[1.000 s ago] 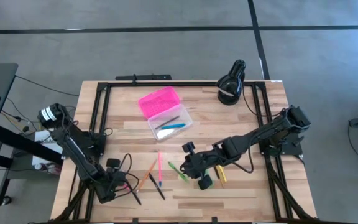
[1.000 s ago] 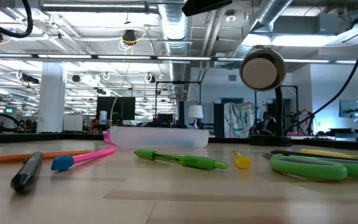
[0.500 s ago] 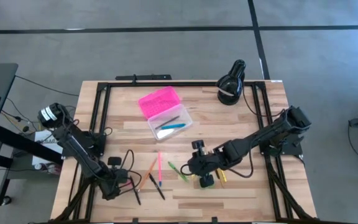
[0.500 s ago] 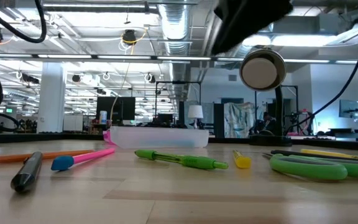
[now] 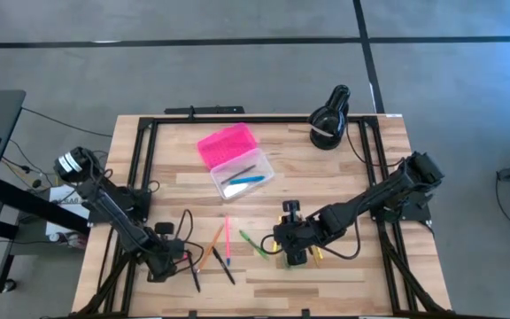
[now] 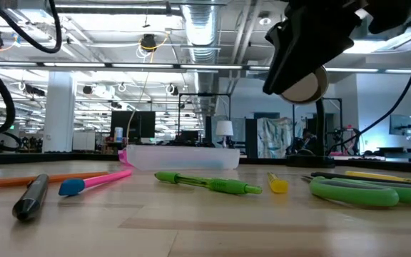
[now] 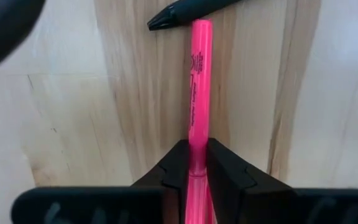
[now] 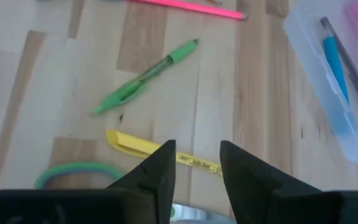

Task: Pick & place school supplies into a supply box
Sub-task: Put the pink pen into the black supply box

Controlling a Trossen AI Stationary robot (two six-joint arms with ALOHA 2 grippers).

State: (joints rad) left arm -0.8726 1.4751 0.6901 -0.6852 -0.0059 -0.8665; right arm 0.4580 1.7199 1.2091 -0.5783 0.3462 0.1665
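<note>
2 dark jointed arms, loose black cables; left arm (image 5: 104,206) base joint capped white

A dark gripper (image 6: 312,43) hangs overhead. Below it lie a green pen (image 6: 209,183) and a yellow pen (image 6: 277,184); scissors (image 6: 362,190) beside.

The table (image 5: 326,168) is pale blond wood in butted planks with darker grain streaks, bordered by a black frame (image 5: 145,142). The supply box (image 5: 237,164) has a bright pink lid and a clear base holding a blue pen (image 8: 335,55) and a grey one (image 8: 347,63). The left pincer (image 7: 191,169) is black; the marker (image 7: 197,93) between its fingers is hot pink with small dark print. A black marker (image 7: 188,11) lies beyond its tip. The right pincer (image 8: 194,163) is black. Below it lie a bright green pen (image 8: 143,78), a yellow pen (image 8: 160,152) with dark lettering, green scissor handles (image 8: 76,174) and a pink pencil (image 8: 185,7). An orange pencil (image 5: 212,247) lies on the table. The lamp (image 5: 329,120) is black.
</note>
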